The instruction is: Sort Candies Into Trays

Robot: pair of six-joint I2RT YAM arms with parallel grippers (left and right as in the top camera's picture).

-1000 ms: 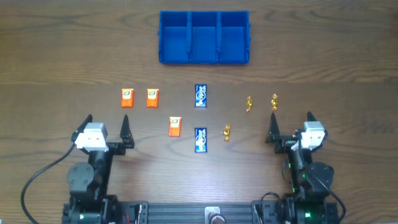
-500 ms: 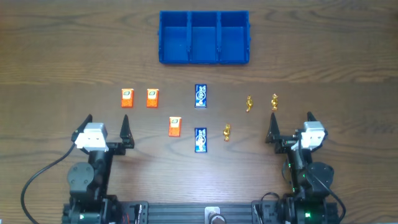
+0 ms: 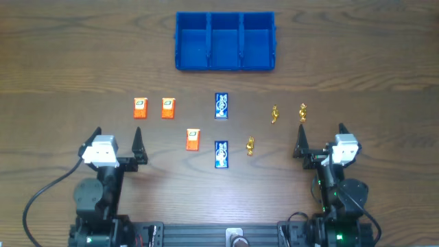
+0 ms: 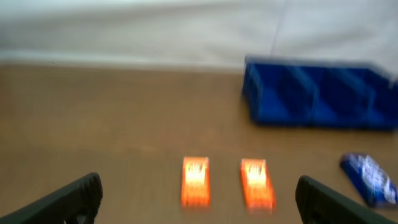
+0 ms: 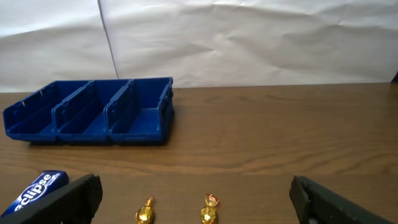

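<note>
Far up the wooden table [image 3: 357,68], from above: blue three-compartment tray [image 3: 225,66], nothing in it yet. Between tray and arms, eight pieces: three orange candies [image 3: 168,108] toward the left, two blue candies [image 3: 221,106] down the middle, three gold candies [image 3: 274,114] toward the right. Left gripper [image 3: 118,132] and right gripper [image 3: 320,130] low by the bases, fingers apart on both, nothing held. Places the lowest orange candy [image 3: 193,138] inward of the left gripper, long axis running toward the tray; places the lowest gold candy [image 3: 250,145] inward of the right gripper in the same way. Through the left wrist camera: two orange candies [image 4: 195,180] side by side between the spread fingers [image 4: 74,199], lengthwise along the line of reach, tray beyond and off to one side. Through the right wrist camera: two gold candies [image 5: 209,210] ahead between wide fingers [image 5: 336,202], tray farther on. Suggests orange for the left arm and gold for the right, probably with no wrist turn for the orange ones.
</note>
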